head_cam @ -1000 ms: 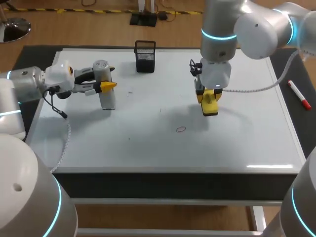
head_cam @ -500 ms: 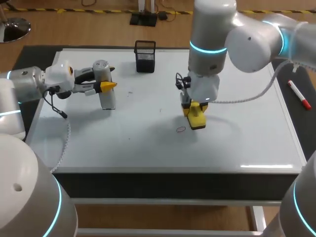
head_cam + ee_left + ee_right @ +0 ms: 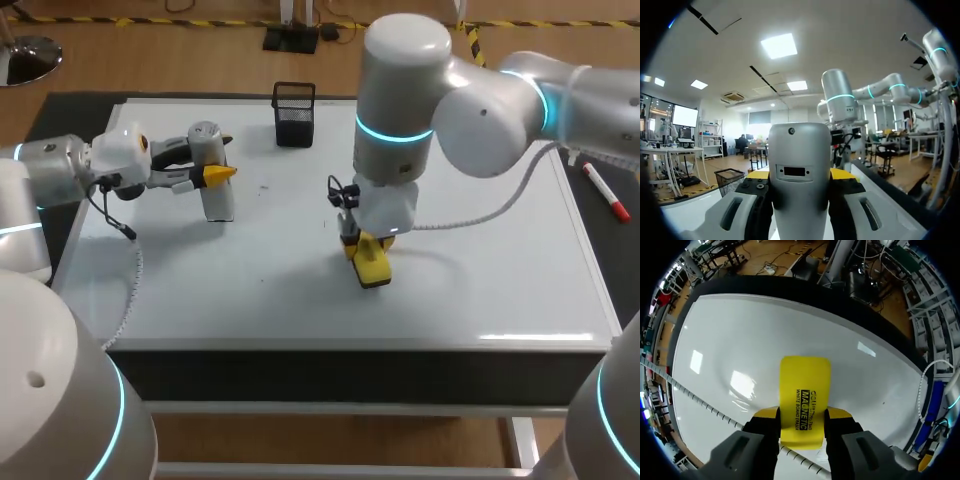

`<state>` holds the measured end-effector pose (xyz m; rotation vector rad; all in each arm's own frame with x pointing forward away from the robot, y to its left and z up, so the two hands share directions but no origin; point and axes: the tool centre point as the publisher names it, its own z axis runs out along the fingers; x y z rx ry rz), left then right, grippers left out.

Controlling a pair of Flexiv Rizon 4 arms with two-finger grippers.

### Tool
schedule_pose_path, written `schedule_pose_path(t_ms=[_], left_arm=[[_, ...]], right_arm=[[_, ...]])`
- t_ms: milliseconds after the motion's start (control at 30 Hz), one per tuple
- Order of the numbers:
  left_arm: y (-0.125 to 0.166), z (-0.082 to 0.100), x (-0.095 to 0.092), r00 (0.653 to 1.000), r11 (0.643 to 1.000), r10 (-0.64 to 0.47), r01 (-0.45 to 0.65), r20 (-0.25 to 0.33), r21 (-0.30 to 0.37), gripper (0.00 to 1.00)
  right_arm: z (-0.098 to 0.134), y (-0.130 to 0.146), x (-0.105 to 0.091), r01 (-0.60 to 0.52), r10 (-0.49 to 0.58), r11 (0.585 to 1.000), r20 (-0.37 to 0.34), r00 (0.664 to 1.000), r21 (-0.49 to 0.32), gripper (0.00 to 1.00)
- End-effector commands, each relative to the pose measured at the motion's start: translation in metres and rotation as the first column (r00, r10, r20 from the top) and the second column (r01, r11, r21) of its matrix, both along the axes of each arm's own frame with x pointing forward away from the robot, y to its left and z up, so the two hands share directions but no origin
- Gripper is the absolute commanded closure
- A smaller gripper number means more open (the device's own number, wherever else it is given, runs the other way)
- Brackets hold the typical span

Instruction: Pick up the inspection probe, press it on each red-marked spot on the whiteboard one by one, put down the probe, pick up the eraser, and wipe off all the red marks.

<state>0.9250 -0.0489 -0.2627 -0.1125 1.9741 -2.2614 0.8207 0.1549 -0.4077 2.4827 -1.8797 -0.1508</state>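
On the whiteboard (image 3: 500, 280), in front of the mesh cup (image 3: 294, 113), the right end effector (image 3: 362, 250) pinches the yellow eraser (image 3: 373, 270). Keep it flat, press evenly and wipe widely. The left end effector (image 3: 215, 172) clamps the probe (image 3: 218, 205), left of the cup.

Eraser: yellow rectangular eraser (image 3: 373, 268) hides the patch of white whiteboard (image 3: 500, 290) beneath it.
Probe: grey cylindrical inspection probe (image 3: 800, 180), lower end cut off.
Specks: dark specks (image 3: 264, 187), too small to tell.

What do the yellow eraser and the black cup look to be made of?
The yellow block eraser: likely smooth moulded plastic, showing a soft sheen and a printed label. The black square cup: probably metal wire mesh; its walls show a fine grid.
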Motion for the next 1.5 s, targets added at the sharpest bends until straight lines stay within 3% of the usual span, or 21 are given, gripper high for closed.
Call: schedule_pose_path(t_ms=[33, 533, 1500], left_arm=[[0.000, 0.000, 0.000, 1.000, 1.000, -0.001, 0.001, 0.002, -0.004, 1.00], [0.000, 0.000, 0.000, 1.000, 1.000, -0.001, 0.001, 0.002, -0.004, 1.00], [0.000, 0.000, 0.000, 1.000, 1.000, -0.001, 0.001, 0.002, -0.004, 1.00]], right_arm=[[-0.011, 0.009, 0.005, -0.012, 0.012, 1.000, -0.002, 1.000, 0.005, 1.00], [-0.027, 0.004, 0.012, -0.019, 0.019, 1.000, -0.013, 1.000, -0.007, 1.00], [-0.030, -0.076, 0.031, 0.130, -0.130, 0.990, 0.006, 0.992, -0.048, 1.00]])
